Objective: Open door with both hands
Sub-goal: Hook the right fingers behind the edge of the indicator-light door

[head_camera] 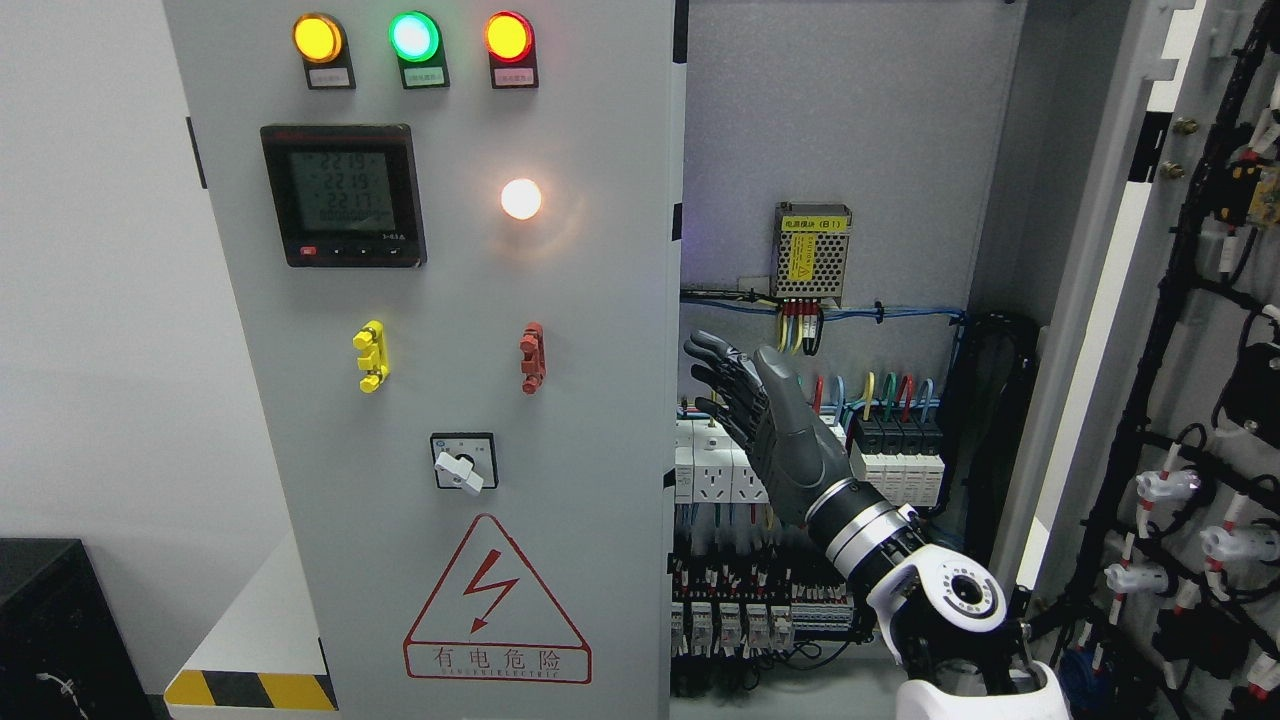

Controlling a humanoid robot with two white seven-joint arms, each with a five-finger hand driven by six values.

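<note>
- My right hand [752, 420] is up in front of the cabinet's exposed interior, fingers [712, 352] stretched out flat, gripping nothing.
- I see the right door [1130, 300] swung wide open at the picture's right, wiring on its inner face.
- The left door [440, 350] is shut, with its lamps lit.

An industrial electrical room or test lab: a grey control cabinet [450, 400] carries indicator lamps [413, 36], a digital meter [343, 195] and a shock-warning triangle [497, 600]; right of the fingers [720, 380], wired breakers [895, 450] and cable harnesses [1190, 480] fill the opened interior.
</note>
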